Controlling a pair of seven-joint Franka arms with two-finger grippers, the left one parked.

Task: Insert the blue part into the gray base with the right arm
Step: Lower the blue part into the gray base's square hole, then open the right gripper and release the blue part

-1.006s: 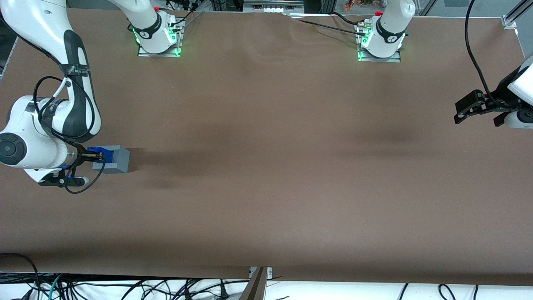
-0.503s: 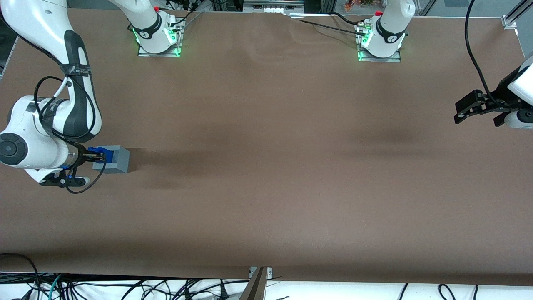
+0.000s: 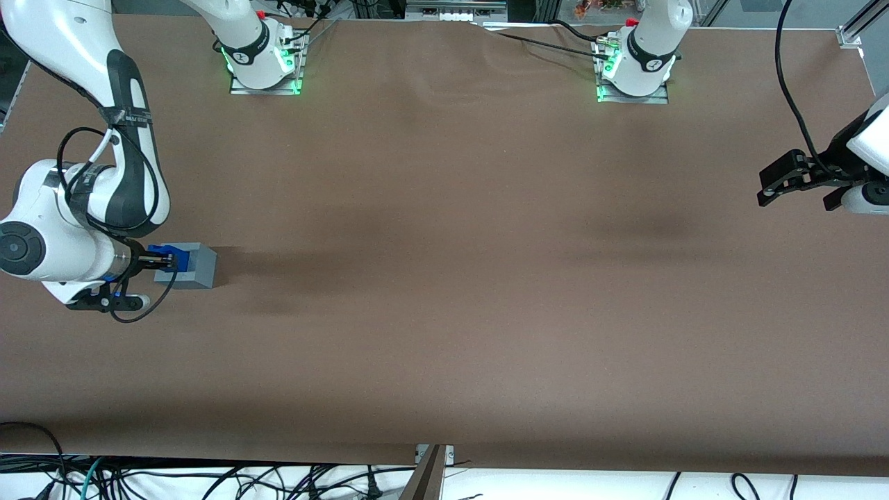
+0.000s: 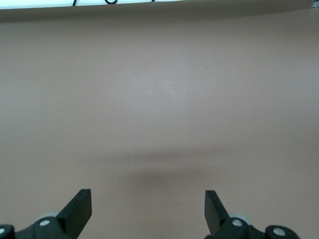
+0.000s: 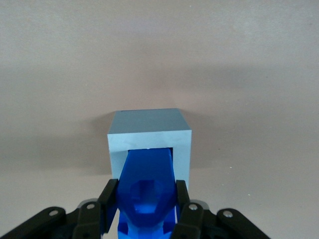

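The gray base (image 3: 194, 266) lies on the brown table toward the working arm's end, its recess facing up toward my gripper. The blue part (image 3: 172, 256) is held upright with its peg end inside that recess. In the right wrist view the blue part (image 5: 148, 186) reaches into the opening of the gray base (image 5: 149, 134). My right gripper (image 3: 161, 261) is shut on the blue part, one black finger on each side of it (image 5: 147, 199). The white right arm (image 3: 76, 215) stands over the table's end.
The brown table cover (image 3: 486, 278) spreads wide toward the parked arm's end. Two arm bases with green lights (image 3: 264, 66) (image 3: 635, 73) stand at the table's edge farthest from the front camera. Cables lie along the near edge (image 3: 208, 479).
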